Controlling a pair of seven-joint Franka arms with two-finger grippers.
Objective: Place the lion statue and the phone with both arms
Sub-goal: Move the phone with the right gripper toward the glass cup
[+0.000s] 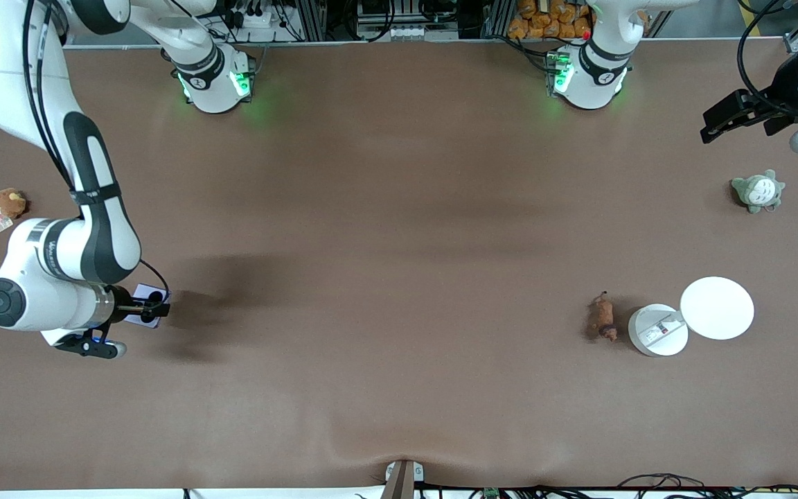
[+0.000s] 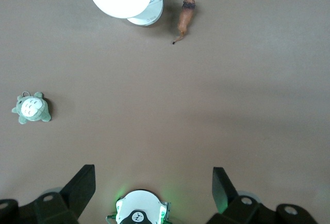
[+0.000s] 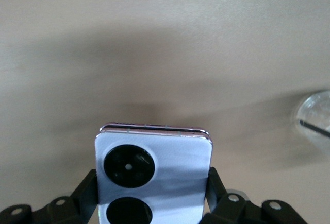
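Observation:
My right gripper (image 1: pixel 153 309) is shut on the lavender phone (image 1: pixel 144 296) over the table at the right arm's end. The right wrist view shows the phone (image 3: pixel 170 152) clamped by its side edges between the fingers (image 3: pixel 215 185), two black camera circles facing up. The reddish-brown lion statue (image 1: pixel 603 317) lies on the table toward the left arm's end, beside a white round container (image 1: pixel 657 331). My left gripper (image 1: pixel 714 123) hangs open and empty over the table at the left arm's end. In the left wrist view the lion statue (image 2: pixel 185 15) lies well away from the open gripper (image 2: pixel 153 183).
A white disc (image 1: pixel 716 308) leans on the white container. A grey-green plush (image 1: pixel 758 191) sits farther from the front camera than the disc. A round brown plush with a tag (image 1: pixel 8 203) lies at the right arm's end. Both arm bases (image 1: pixel 215 76) stand along the table's back edge.

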